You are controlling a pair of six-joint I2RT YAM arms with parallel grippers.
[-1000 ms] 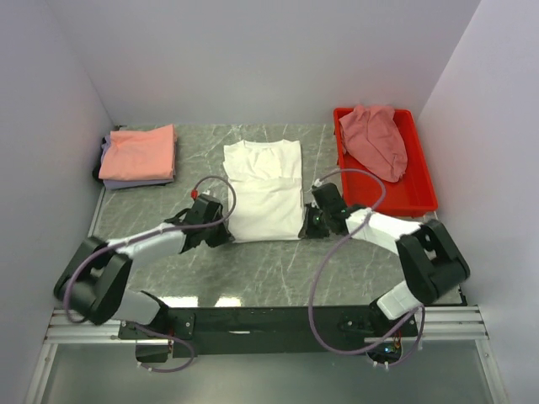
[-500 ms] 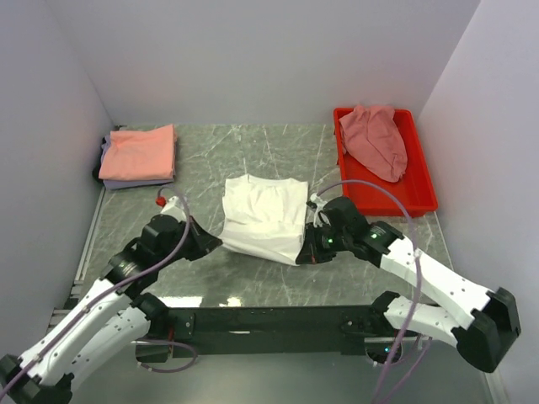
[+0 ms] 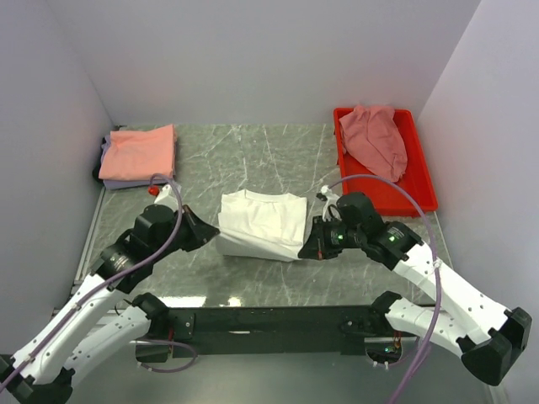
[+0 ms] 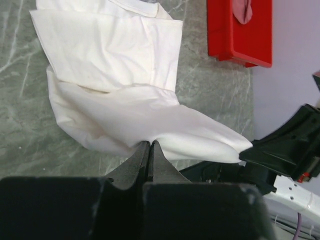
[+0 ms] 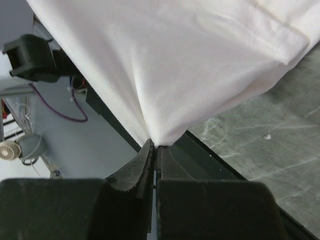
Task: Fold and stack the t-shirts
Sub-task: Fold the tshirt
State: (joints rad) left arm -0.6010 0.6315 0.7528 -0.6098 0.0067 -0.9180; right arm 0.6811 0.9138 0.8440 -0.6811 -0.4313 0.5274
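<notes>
The white t-shirt (image 3: 261, 223) hangs partly folded between both grippers, its near edge lifted off the table; it also shows in the left wrist view (image 4: 120, 85) and the right wrist view (image 5: 190, 60). My left gripper (image 3: 214, 239) is shut on its near left corner, seen in the left wrist view (image 4: 150, 144). My right gripper (image 3: 306, 252) is shut on its near right corner, seen in the right wrist view (image 5: 154, 144). A folded salmon-orange t-shirt (image 3: 139, 151) lies on a lavender one (image 3: 139, 182) at the far left. A dusty-pink t-shirt (image 3: 376, 139) lies crumpled in the tray.
A red plastic tray (image 3: 421, 198) stands at the far right against the wall; it also shows in the left wrist view (image 4: 240, 35). White walls enclose the grey marble table (image 3: 253, 278) on three sides. A black rail runs along the near edge.
Both grippers have lifted the white shirt's near edge and drawn it up and towards the near side; the shirt went from flat to bunched and raised. Both arms have risen and swung outwards.
</notes>
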